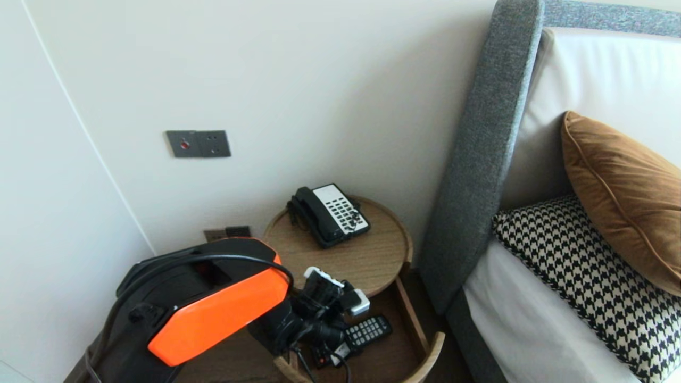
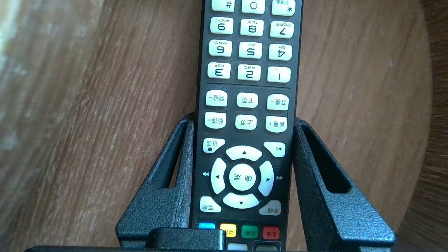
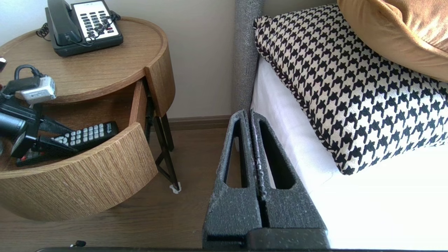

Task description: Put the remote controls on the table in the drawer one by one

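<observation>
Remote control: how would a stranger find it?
Beside the grey fabric headboard stands a round wooden bedside table. In its open drawer lies the slim black remote control with white buttons, gripped by the left claw; the black telephone sits on top.

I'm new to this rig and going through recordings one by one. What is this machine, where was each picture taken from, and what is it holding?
This is a two-armed robot. One picture looks down from its head; the other two come from cameras behind each hand. The left hand reaches into the open drawer of a round bedside table and is closed on the long edges of a black remote control. A telephone sits on the tabletop. The right hand, shut and holding nothing, hangs beside the bed with its houndstooth pillow.
</observation>
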{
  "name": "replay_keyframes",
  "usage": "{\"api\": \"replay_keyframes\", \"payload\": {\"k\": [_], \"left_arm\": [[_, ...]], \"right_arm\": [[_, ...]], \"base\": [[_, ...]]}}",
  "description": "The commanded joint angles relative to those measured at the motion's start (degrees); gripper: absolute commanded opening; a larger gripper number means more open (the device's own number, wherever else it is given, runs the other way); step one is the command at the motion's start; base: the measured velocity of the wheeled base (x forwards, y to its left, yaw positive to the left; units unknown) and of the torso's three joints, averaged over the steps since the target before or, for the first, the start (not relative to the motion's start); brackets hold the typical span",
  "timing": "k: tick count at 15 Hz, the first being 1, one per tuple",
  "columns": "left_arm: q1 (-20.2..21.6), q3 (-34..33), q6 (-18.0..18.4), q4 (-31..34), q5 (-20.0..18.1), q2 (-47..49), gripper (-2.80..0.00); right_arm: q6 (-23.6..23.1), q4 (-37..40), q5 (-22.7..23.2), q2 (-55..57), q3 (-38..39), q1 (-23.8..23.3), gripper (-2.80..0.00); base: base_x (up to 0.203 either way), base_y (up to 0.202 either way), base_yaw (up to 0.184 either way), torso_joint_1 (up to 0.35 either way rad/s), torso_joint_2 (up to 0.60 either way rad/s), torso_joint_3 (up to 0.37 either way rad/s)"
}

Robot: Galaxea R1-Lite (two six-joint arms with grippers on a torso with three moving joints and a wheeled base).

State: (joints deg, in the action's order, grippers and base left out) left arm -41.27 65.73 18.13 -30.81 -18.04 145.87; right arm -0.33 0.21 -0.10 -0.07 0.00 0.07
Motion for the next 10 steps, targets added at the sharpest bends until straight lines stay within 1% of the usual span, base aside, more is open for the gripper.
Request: {"api": "replay_keyframes", "payload": {"k": [1,7,10], "left_arm": [[0.0,1.1,0.4,0.2,-0.2,0.3,-2.8],[-0.9,2.3,0.4,0.4,-0.5,0.6,-2.8],[-1.3,2.6,0.3,2.2,-0.5,0.6,-2.8]], "right_arm": [[0.0,0.0,0.0,0.0,0.0,0.0,-2.8],[0.0,0.0,0.0,0.0,0.0,0.0,-2.8],[0.0,0.0,0.0,0.0,0.0,-0.1,-2.8]], "base": [[0.0,0.0,0.0,0.0,0.0,0.0],[0.0,0.0,0.0,0.0,0.0,0.0],[0.0,0.0,0.0,0.0,0.0,0.0]]}}
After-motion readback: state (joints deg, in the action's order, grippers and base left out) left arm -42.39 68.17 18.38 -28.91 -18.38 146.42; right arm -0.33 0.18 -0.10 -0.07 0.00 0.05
